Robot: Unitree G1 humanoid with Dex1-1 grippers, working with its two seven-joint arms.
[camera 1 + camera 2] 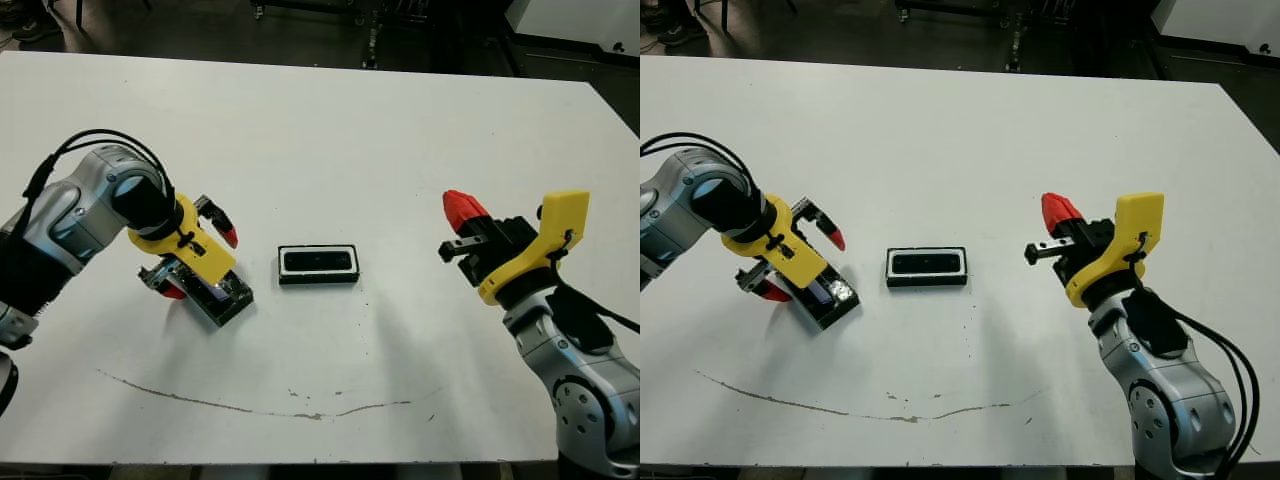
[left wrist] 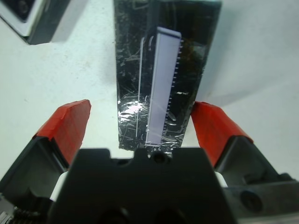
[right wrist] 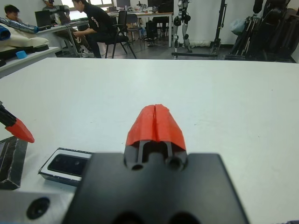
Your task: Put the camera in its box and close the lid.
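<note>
Head-camera view of your workspace, with wrist insets. The white table (image 1: 330,120) fills nearly the whole frame, its front part marked by a thin brown curved streak (image 1: 250,405). At lower right of the frame you see your right arm with the right gripper (image 1: 458,208) raised above the surface, its two red fingertips pressed together into one wedge and holding nothing, well apart from the task items. At centre left, your left gripper (image 1: 198,262) reaches down to the table with its red fingers (image 2: 70,123) spread wide, one on each side of the lid (image 1: 222,297); in the left wrist view the glossy speckled cover lies between the tips with a gap on the left side only, so nothing is clamped. The lid rests flat on the table, angled, just left of the frame's centre. The box (image 1: 318,265) sits at the centre, near the lid but apart from it, with the camera (image 1: 318,262) lying inside its white lining, uncovered.
</note>
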